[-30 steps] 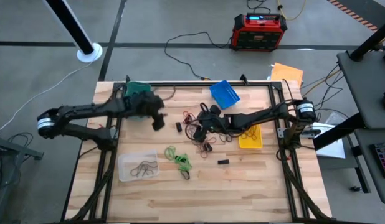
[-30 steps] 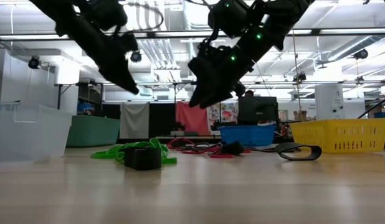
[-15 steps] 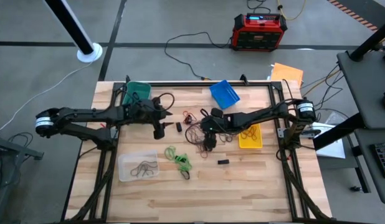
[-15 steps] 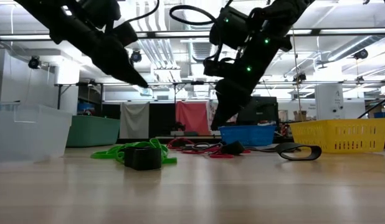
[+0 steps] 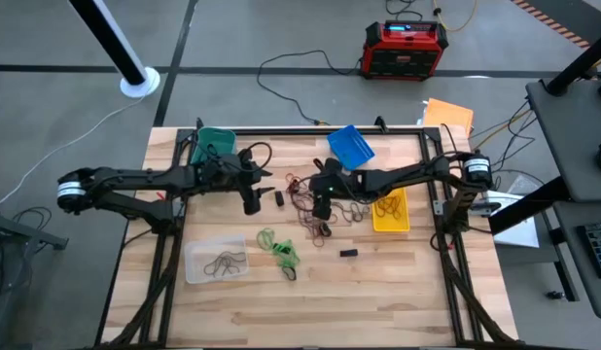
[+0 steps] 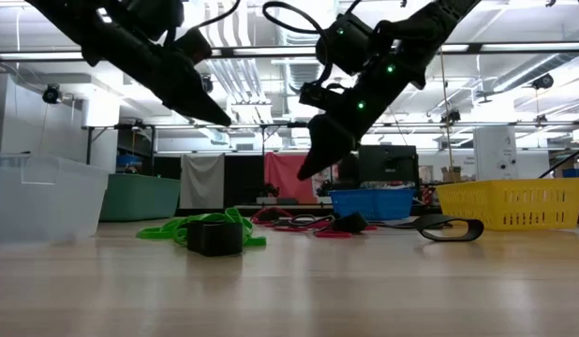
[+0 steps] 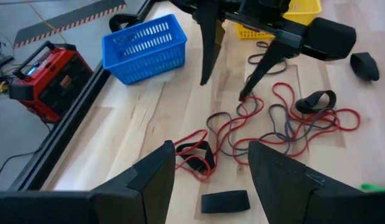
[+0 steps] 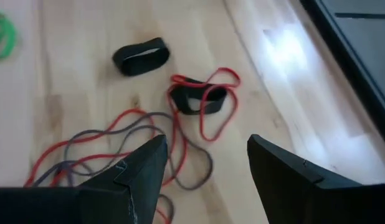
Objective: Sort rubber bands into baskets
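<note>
A tangle of red and dark rubber bands (image 5: 325,212) lies mid-table, also seen in the left wrist view (image 7: 273,118). My right gripper (image 5: 322,206) hangs open above it, slanting down. A red loop with a black band (image 8: 202,99) and a lone black band (image 8: 141,56) lie ahead of its fingers. My left gripper (image 5: 250,200) hovers open to the tangle's left, clear of the table (image 6: 224,120). Green bands (image 5: 279,249) lie nearer the front. The baskets: teal (image 5: 215,142), blue (image 5: 350,146), yellow (image 5: 390,214), and clear (image 5: 215,261) holding dark bands.
A small black block (image 5: 349,253) lies on the wood near the front of the tangle. A black frame (image 5: 174,233) runs along the table's sides. Bare wood stretches along the near edge.
My left gripper has moved a little toward the table's right and up, tipping its fingers less steeply downward. My right gripper has rolled about its own axis and sunk slightly over the red tangle. Both have stayed open; no band has moved.
</note>
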Motion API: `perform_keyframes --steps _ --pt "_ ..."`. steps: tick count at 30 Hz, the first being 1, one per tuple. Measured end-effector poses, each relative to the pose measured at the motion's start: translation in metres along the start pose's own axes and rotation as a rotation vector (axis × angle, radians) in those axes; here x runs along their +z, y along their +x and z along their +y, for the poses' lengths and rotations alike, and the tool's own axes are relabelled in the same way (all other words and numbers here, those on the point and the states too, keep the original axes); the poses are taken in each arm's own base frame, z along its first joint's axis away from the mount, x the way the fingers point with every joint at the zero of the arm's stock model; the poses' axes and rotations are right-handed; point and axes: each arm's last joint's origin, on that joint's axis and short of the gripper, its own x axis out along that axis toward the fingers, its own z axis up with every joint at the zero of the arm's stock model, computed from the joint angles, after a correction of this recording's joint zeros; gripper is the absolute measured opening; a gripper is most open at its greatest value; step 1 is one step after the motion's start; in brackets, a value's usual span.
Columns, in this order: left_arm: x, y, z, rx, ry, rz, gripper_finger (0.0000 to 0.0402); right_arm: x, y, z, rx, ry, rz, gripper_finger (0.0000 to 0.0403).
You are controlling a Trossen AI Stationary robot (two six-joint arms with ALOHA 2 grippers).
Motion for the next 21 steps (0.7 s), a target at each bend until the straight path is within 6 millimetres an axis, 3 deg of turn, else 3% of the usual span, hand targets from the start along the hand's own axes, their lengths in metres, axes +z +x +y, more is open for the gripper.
perform_keyframes --steps 13,21 --pt "-0.002 0.009 -0.001 -0.002 0.045 0.011 0.0186 -0.022 0.005 0.005 0.033 0.07 -0.071 0.0216" --pt "0.004 0.015 0.0 0.016 0.123 -0.067 0.0186 -0.021 0.006 0.005 0.03 0.106 -0.164 0.0216"
